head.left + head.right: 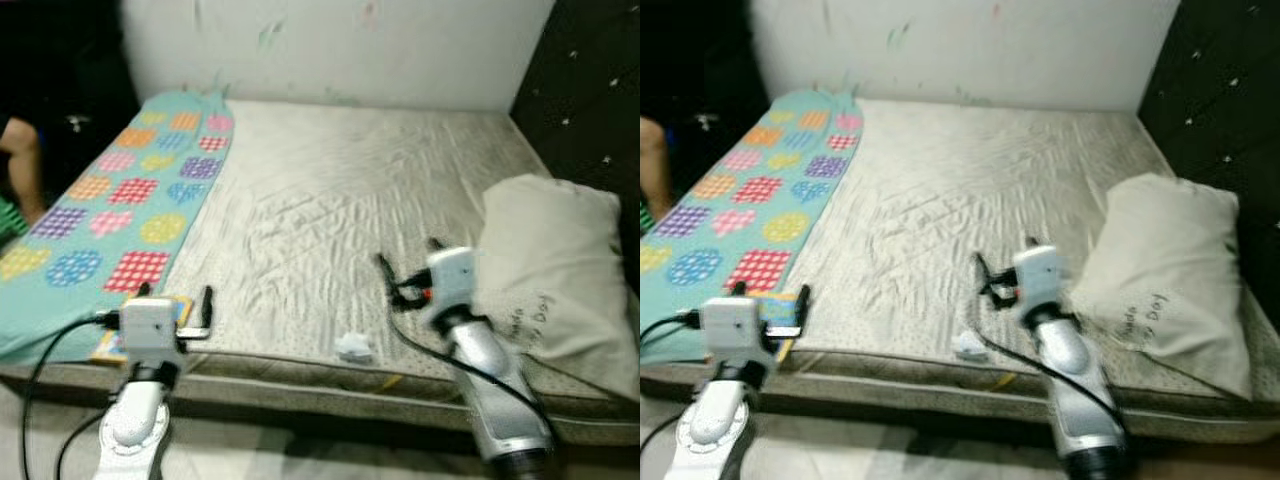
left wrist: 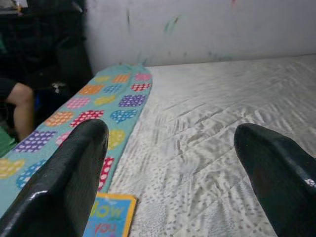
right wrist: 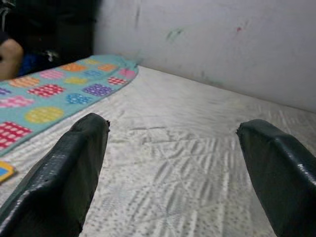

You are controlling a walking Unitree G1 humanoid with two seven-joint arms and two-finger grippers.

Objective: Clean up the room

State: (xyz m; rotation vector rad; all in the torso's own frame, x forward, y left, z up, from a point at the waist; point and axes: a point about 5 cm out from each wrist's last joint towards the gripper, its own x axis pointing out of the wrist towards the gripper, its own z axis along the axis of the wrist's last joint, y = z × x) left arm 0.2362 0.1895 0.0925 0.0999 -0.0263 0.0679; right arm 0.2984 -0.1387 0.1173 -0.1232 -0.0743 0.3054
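Left eye view: I am standing at the foot of a big bed with a pale, wrinkled sheet. I will say where things are from this bed.

My left gripper is over the near left corner of the bed. Its two black fingers are spread wide apart, and it holds nothing. Just under it, at the bed's near edge, lies a small book with a blue cover, a yellow border and big letters. It sits right beside a teal blanket with bright dotted and checked patches. The blanket runs along the left side of the bed, from the wall down to the near edge.

My right gripper is over the near middle of the bed, a little to the right. Its fingers are wide apart too, and it is empty.

A small white crumpled thing lies on the near edge of the bed, between my two arms. The picture is blurry there, so it may be a tissue or a bit of paper.

A big cream pillow with some writing on it lies on the right side of the bed, just beside my right arm.

Past the left side of the bed, a person's leg shows in the dark.
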